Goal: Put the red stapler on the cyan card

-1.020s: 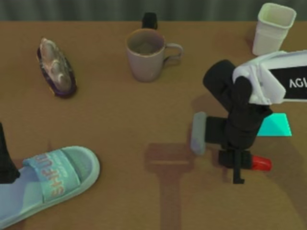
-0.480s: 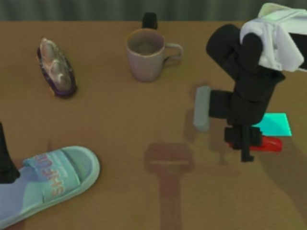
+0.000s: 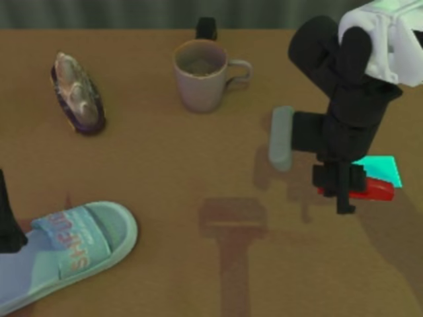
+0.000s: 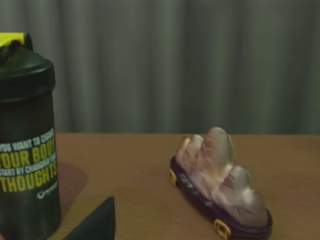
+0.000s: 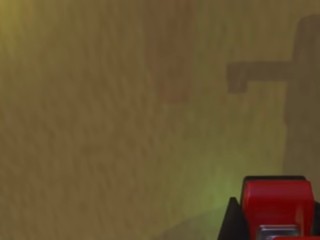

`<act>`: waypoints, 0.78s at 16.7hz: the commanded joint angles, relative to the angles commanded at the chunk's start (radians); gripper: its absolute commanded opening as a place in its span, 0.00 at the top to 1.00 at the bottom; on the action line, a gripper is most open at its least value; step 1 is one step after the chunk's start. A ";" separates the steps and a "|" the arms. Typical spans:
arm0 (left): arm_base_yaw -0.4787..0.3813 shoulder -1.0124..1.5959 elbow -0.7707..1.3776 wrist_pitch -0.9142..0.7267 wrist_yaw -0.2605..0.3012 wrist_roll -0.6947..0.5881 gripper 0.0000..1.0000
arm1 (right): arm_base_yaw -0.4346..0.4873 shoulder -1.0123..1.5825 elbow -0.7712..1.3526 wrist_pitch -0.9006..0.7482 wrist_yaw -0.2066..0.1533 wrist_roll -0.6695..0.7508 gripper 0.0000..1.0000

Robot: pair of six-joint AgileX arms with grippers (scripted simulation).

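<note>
Top view gives you the clearest read: your right gripper [image 3: 344, 188] hangs over the right side of the brown wooden table [image 3: 172, 172], its black fingers clamped on the small, glossy red stapler [image 3: 372, 189], which sticks out sideways toward the right edge with its rounded end free. Just behind the stapler you can see the flat, bright cyan card [image 3: 383, 169], mostly covered by the dark wrist of the arm; the stapler overlaps the card's near edge in this view, though you cannot tell from above whether it touches the card or is held clear of it. A pale grey-green bar-shaped part [image 3: 281, 139] juts from the arm's left side. Right wrist view shows you the stapler [image 5: 277, 202] close up between dark gripper parts, with the tabletop and the arm's shadows beyond. Your left arm is parked at the table's left edge, only a dark sliver of it [image 3: 8, 221] visible beside the pale aqua lettered slipper [image 3: 63, 254]; you cannot tell how its fingers stand. Farther back sit a beige-pink ceramic mug [image 3: 200, 74] and, to its left, a purple-based toy car with a pale lumpy top [image 3: 77, 93]. Left wrist view shows you that same toy [image 4: 220, 187] and a dark green shaker bottle with yellow lettering [image 4: 27, 150] before a grey curtain.
</note>
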 joint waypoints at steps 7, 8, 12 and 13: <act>0.000 0.000 0.000 0.000 0.000 0.000 0.00 | -0.038 0.022 0.092 0.055 0.037 0.286 1.00; 0.000 0.000 0.000 0.000 0.000 0.000 0.00 | -0.051 0.029 0.112 0.065 0.045 0.371 1.00; 0.000 0.000 0.000 0.000 0.000 0.000 0.00 | -0.115 0.064 0.186 0.090 0.075 0.795 1.00; 0.000 0.000 0.000 0.000 0.000 0.000 0.00 | -0.134 0.075 0.201 0.091 0.080 0.917 1.00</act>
